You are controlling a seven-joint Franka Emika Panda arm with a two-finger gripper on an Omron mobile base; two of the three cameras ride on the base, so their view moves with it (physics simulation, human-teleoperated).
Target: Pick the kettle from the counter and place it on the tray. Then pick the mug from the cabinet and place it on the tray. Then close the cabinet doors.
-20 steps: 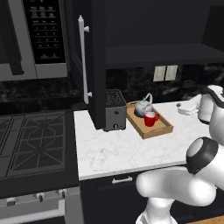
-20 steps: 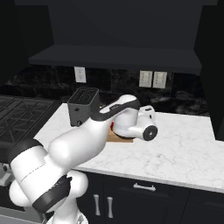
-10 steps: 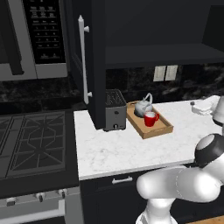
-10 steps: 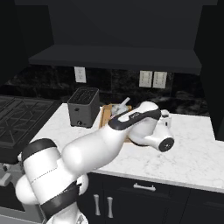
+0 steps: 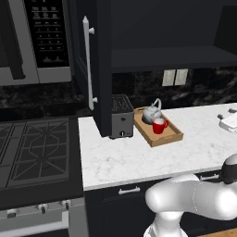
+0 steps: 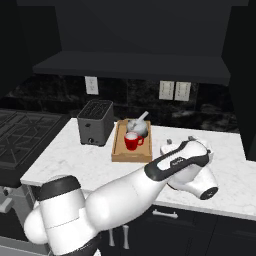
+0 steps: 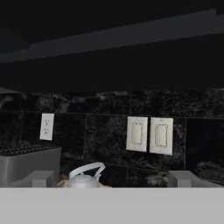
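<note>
The silver-grey kettle (image 5: 151,113) (image 6: 138,126) and the red mug (image 5: 159,125) (image 6: 132,141) stand side by side in the wooden tray (image 5: 167,137) (image 6: 118,150) on the white marble counter (image 5: 120,159). My gripper (image 5: 230,118) (image 6: 180,142) hovers over the counter to the right of the tray, open with nothing between its fingers. In the hand view the fingertips (image 7: 41,178) stand wide apart, with the kettle (image 7: 85,176) low between them and further off. The black cabinet (image 5: 166,58) is open, its left door (image 5: 98,69) swung outward with its silver bar handle (image 5: 86,65).
A black-and-silver toaster (image 5: 121,115) (image 6: 95,121) stands just left of the tray. The stovetop (image 5: 32,148) lies further left under the microwave (image 5: 41,37). Wall outlets (image 6: 174,90) (image 7: 148,134) sit on the dark backsplash. A dark panel (image 6: 244,80) borders the right side.
My arm has swung to the right and toward the counter's front, carrying the open hand away from the tray. Kettle, mug and cabinet door have not moved.
</note>
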